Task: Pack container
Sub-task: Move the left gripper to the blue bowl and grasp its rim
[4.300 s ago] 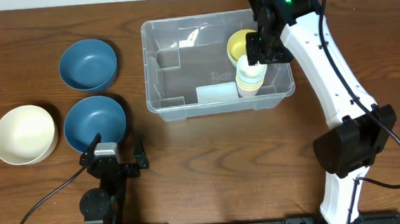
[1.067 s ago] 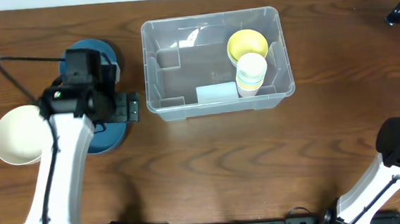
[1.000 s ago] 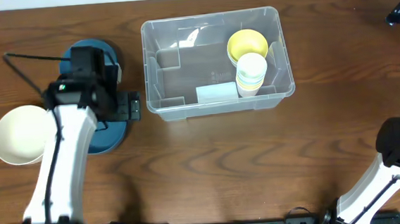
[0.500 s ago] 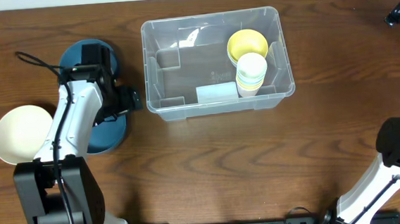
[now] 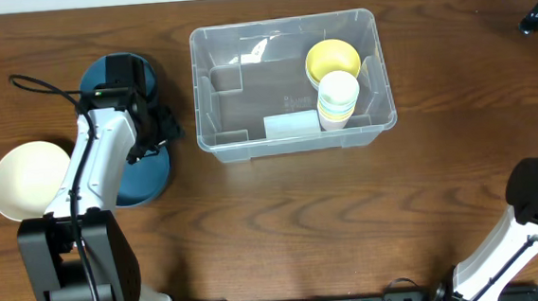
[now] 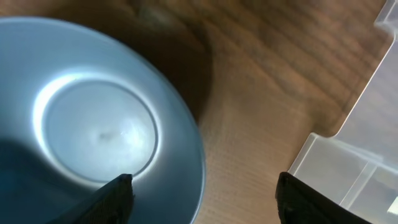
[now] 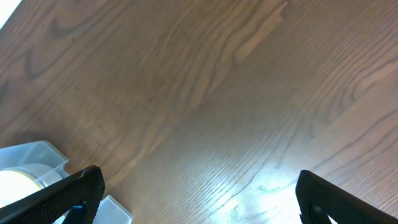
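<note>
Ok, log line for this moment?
left gripper open astride blue bowl rim | right gripper open, empty, over table | container holds yellow bowl, cup stack

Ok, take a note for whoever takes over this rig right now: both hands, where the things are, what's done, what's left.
Left hand: open, jaws astride the rim of a blue bowl, nothing gripped yet.
Right hand: open and empty, over the table, off to the right of the container.
In the container: yellow bowl and stack of cups.
Outside, to its left: two blue bowls and a cream bowl.
Done: yellow bowl and cups packed.
Left: all three bowls outside, probably starting with the one at the left hand.
</note>
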### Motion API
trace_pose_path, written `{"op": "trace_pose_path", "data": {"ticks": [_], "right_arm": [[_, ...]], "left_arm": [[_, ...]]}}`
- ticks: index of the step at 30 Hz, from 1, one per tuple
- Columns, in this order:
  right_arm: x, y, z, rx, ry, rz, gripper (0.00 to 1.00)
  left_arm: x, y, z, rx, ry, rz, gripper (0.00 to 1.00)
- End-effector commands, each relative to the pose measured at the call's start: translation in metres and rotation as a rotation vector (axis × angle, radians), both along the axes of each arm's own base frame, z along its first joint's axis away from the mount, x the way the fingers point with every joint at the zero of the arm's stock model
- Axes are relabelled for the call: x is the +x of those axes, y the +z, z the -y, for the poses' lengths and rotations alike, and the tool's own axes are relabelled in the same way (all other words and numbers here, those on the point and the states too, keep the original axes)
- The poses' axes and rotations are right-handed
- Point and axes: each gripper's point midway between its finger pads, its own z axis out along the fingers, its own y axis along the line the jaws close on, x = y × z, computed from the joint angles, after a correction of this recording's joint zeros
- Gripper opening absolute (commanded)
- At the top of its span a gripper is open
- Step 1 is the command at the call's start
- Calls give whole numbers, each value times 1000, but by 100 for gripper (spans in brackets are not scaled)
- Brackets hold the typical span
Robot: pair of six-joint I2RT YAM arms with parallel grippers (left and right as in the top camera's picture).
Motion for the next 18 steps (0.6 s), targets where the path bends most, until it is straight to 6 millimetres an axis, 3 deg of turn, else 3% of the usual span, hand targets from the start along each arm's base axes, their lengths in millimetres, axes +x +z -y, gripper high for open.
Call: {"op": "trace_pose_path", "data": {"ticks": [1, 9, 12, 14, 18], "right_arm": [[-2, 8, 3, -11, -22, 22, 99], [-2, 8, 3, -11, -22, 21, 99], [-2, 8, 3, -11, -22, 21, 99], [-2, 8, 3, -11, -22, 21, 99], [-2, 8, 3, -11, -22, 21, 99]], "left_arm": [[-8, -14, -3, 5, 20, -41, 73], [-5, -38, -3, 4, 19, -86, 73], [-3, -47, -3, 4, 20, -98, 68], [-3, -54, -3, 3, 19, -111, 60], [-2, -61, -4, 4, 17, -124, 31]]}}
